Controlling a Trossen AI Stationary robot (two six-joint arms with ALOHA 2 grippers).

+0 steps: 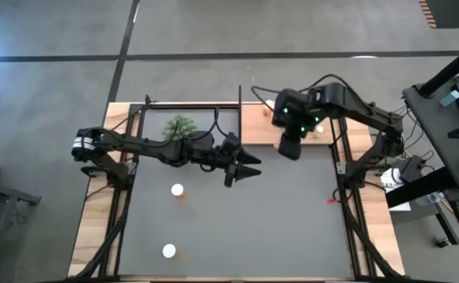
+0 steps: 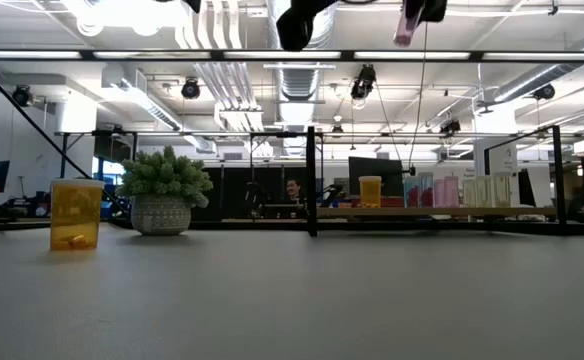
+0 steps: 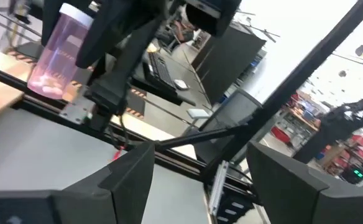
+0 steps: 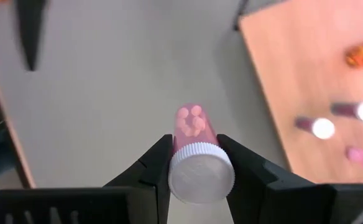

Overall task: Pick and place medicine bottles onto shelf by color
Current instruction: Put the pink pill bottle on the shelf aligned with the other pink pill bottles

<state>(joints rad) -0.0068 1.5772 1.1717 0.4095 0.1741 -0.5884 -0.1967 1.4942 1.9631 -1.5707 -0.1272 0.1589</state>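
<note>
1. The wooden shelf (image 1: 333,122) lies just beyond the right gripper's fingers, with several small bottles (image 4: 323,127) standing on it.
2. The right gripper (image 4: 194,163) hangs above the table near the shelf's edge, its fingers closed below the white cap of a pink medicine bottle (image 4: 194,129) with pills inside.
3. The left gripper (image 1: 249,165) hovers mid-table, fingers spread apart and holding nothing.
4. Two white-capped orange bottles (image 1: 177,189) stand on the tabletop, well apart from both grippers.
</note>
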